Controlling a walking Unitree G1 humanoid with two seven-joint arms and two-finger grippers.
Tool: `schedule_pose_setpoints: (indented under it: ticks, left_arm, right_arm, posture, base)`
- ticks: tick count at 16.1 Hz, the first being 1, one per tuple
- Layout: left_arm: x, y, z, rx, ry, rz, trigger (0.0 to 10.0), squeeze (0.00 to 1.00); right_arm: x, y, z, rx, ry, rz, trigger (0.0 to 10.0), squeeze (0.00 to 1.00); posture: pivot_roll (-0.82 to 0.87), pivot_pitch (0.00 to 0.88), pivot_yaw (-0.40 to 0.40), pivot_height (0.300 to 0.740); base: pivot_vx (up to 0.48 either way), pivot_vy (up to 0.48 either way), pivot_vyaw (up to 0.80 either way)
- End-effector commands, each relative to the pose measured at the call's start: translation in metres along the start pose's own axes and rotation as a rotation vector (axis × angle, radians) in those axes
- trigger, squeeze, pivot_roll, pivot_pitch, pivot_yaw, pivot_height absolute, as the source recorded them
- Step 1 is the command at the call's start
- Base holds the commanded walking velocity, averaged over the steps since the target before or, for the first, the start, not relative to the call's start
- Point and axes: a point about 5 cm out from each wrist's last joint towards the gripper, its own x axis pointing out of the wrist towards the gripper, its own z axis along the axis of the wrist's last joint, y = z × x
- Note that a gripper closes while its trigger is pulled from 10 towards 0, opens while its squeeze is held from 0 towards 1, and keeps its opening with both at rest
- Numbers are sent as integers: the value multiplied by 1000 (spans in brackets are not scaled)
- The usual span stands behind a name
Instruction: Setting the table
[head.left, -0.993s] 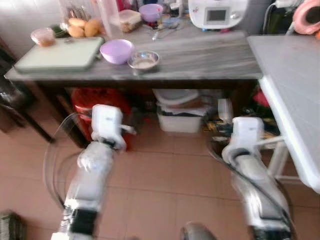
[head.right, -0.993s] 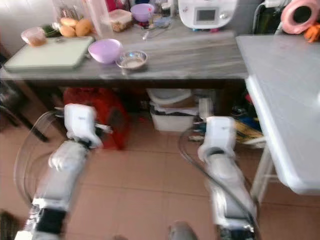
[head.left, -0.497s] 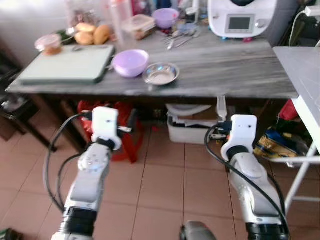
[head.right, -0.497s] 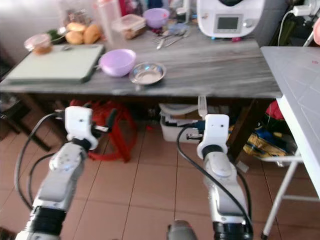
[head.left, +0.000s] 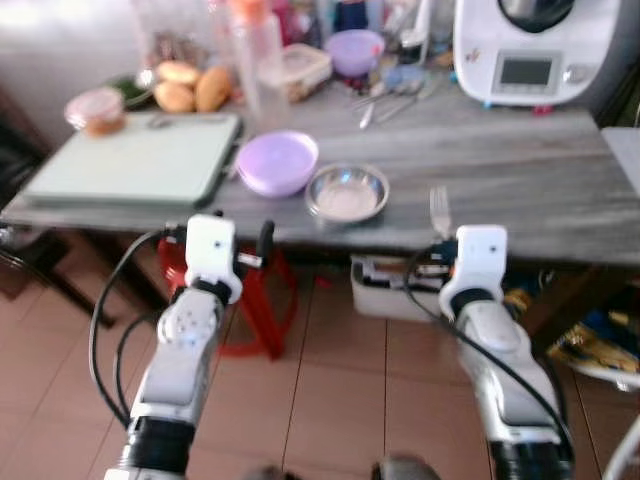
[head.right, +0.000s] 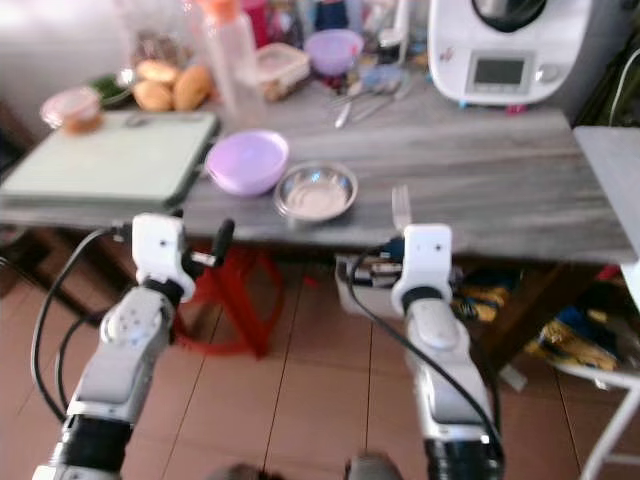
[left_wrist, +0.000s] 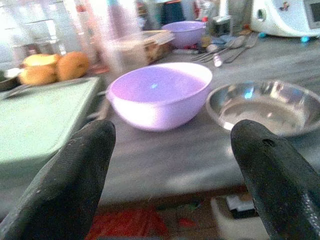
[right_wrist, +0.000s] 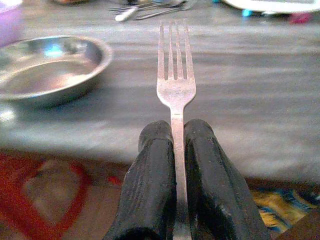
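Your right gripper (right_wrist: 172, 145) is clamped on a fork (right_wrist: 175, 80), both black fingers (right_wrist: 152, 170) pinching the flat handle just behind the neck, tines pointing away from you toward the table (head.left: 520, 190). In the head views the fork (head.left: 438, 210) stands up in front of the wrist, at the near edge of the table, right of the steel bowl (head.left: 346, 192).

Handling, judged: thin, stiff metal, light, smooth. The pinch sits on the handle's narrow flat faces, so it can swivel or slip lengthwise if you knock the tines on the tabletop. The hold near the neck looks sound; keep it, and lower the fork flat instead of tip first.

Your left gripper (left_wrist: 170, 165) is spread wide and carries nothing. It sits at the near table edge, facing the lilac bowl (left_wrist: 159, 96), with the steel bowl (left_wrist: 265, 106) just to the right of that. The two bowls lie close together; whether they touch you cannot tell.

Lilac bowl, judged: plastic, light, may skate on the smooth top. Take it by the rim. The steel bowl is shallow with a thin lip, rigid, and apt to slide too.

Left of the bowls lies a pale green cutting board (head.left: 135, 158). At the far side are scattered cutlery (head.left: 385, 95), a second lilac bowl (head.left: 357, 50), and a white kitchen machine (head.left: 535, 45) at far right.
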Motion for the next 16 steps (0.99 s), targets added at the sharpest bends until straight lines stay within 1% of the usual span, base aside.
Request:
schedule_pose_setpoints:
  ticks: [1,2,3,5,7,9,10,11,12,13,14,15,16]
  left_arm:
    - [1,-3,5,8,-23,-8,10000,0]
    - [2,-4,6,7,-30,-9,10000,0]
    - [1,-4,8,-4,-48,6,10000,0]
    - [-2,0,9,0,-59,28,10000,0]
    - [-9,9,9,24,-66,70,10000,0]
    - [-20,17,7,74,-64,98,10000,0]
    - [-30,22,-1,92,-24,91,10000,0]
    - [-31,23,-2,95,-19,89,10000,0]
    - [-33,23,-2,92,-5,62,10000,0]
    - [-33,23,1,89,-16,53,10000,0]
    - [-30,22,2,87,-18,51,10000,0]
    - [-25,20,5,84,-23,47,10000,0]
    - [-24,19,7,80,-27,42,10000,0]
  right_arm:
    - [1,-5,3,-1,-15,-25,10000,0]
    - [1,-6,4,-4,-17,-27,10000,0]
    - [0,-7,4,-7,-19,-33,10000,0]
    - [0,-9,4,-7,-22,-46,10000,0]
    - [-1,-13,7,-7,-45,-104,10000,0]
    - [0,-24,8,-6,-56,-170,10000,0]
    - [4,-33,8,21,-41,-200,10000,0]
    - [5,-34,9,30,-37,-205,10000,0]
    - [11,-38,8,110,6,-217,10000,0]
    - [13,-39,8,137,13,-221,10000,0]
    - [16,-39,8,137,14,-221,10000,0]
    - [24,-41,11,160,23,-216,10000,0]
    - [28,-39,13,201,41,-209,10000,0]
  posture:
    - [-113,0,81,740]
    - [-116,0,81,740]
    - [-118,0,78,740]
    - [-115,0,73,740]
    - [-109,0,69,740]
    - [-100,0,70,740]
    - [-88,0,75,740]
    - [-88,0,75,740]
    - [-75,0,77,740]
    - [-74,0,78,740]
    - [-74,0,80,740]
    - [-71,0,83,740]
    - [-71,0,86,740]
  base:
    - [480,0,0]
    - [480,0,0]
    - [0,0,0]
    - [0,0,0]
    - [0,0,0]
    - [0,0,0]
    - [0,0,0]
    - [0,0,0]
    - [0,0,0]
    - [0,0,0]
    - [0,0,0]
    - [0,0,0]
    - [0,0,0]
